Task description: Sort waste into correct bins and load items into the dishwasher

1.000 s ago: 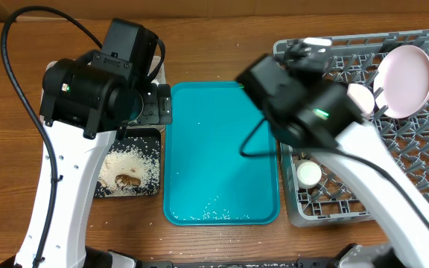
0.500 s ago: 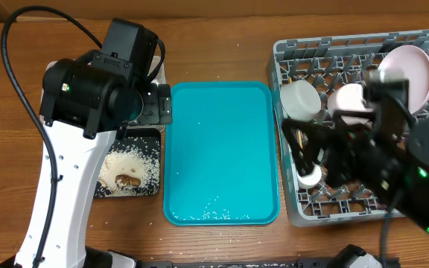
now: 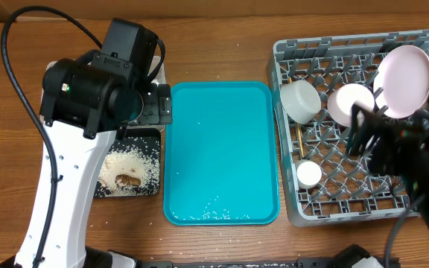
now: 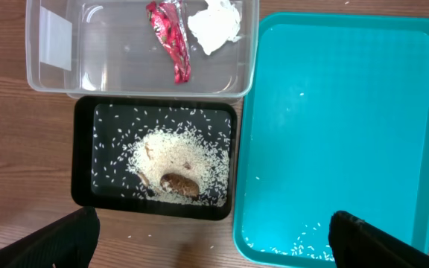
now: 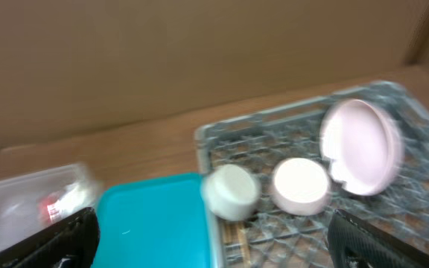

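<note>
Teal tray [image 3: 222,149], grey lattice rack [image 3: 326,201], pink plate [image 3: 407,80], red wrapper [image 4: 168,37].

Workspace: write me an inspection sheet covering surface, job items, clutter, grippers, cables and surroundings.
Surface: wooden table, carrying the tub, trays and rack.
Job's things: clear tub holds red wrapper and napkin; black tray holds rice and a brown scrap; dish rack holds white bowl, pinkish bowl, plate, cup, chopsticks.
Clutter: teal tray, stray grains near its front edge.
Grippers: left gripper, jaws open, empty; right gripper, jaws open, empty, view blurred.
Cables: black cable loops over the left arm.
Surroundings: brown panel behind the table, blurred.
</note>
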{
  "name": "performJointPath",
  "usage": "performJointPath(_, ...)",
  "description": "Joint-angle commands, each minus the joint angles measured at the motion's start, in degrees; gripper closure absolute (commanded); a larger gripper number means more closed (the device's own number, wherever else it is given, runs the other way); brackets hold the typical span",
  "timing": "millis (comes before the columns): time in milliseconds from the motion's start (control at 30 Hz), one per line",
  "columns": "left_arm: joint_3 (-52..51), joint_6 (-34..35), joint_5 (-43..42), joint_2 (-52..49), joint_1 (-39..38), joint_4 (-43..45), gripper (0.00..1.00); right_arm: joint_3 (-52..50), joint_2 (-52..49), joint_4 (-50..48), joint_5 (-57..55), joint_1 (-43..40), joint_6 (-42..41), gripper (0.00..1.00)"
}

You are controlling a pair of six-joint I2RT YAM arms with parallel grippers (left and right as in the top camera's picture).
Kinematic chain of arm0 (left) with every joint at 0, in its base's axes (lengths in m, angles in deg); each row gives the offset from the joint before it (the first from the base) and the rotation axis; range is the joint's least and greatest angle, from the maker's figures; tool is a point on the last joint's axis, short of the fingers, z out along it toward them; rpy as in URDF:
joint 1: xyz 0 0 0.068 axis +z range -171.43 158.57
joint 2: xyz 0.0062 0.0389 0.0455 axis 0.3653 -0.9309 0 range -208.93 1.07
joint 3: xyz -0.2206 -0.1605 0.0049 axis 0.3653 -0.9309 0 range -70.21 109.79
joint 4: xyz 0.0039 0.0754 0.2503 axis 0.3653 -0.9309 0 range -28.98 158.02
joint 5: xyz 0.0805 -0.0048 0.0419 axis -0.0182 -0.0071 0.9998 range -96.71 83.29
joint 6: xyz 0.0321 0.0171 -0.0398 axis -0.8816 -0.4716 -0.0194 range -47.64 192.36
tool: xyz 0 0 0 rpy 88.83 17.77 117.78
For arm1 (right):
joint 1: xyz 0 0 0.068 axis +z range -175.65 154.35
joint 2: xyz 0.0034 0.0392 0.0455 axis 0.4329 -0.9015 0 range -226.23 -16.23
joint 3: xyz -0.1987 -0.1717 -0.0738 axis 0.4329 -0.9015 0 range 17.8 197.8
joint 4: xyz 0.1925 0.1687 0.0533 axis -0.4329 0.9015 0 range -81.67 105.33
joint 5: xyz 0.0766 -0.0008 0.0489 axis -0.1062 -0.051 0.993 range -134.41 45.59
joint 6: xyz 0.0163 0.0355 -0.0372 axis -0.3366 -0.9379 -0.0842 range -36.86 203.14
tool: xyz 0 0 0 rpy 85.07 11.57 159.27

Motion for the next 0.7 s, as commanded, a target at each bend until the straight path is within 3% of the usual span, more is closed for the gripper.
performJointPath(0,0.0,0.2,-0.4,-0.2,0.3,0.0,0.00,-10.4,3.8,-11.4,0.3,-10.8,0.4,0.00)
performJointPath(133,0.0,0.2,-0.4,-0.2,0.3,0.0,0.00,-24.1,10.1,-22.6,5.8,-18.4,0.4,0.00)
performJointPath(333,0.0,0.2,-0.4,-0.2,0.3,0.0,0.00,-41.7,21.9,-26.1,7.1,-22.6,0.4,0.00)
performJointPath(467,0.0,0.2,-0.4,-0.2,0.3,0.0,0.00,-54.5,30.7,-39.4,7.7,-25.2,2.8,0.00)
performJointPath(667,0.0,0.2,-0.4,-0.2,0.3,0.0,0.00,-73.5,43.0,-58.7,17.5,-29.5,10.3,0.00)
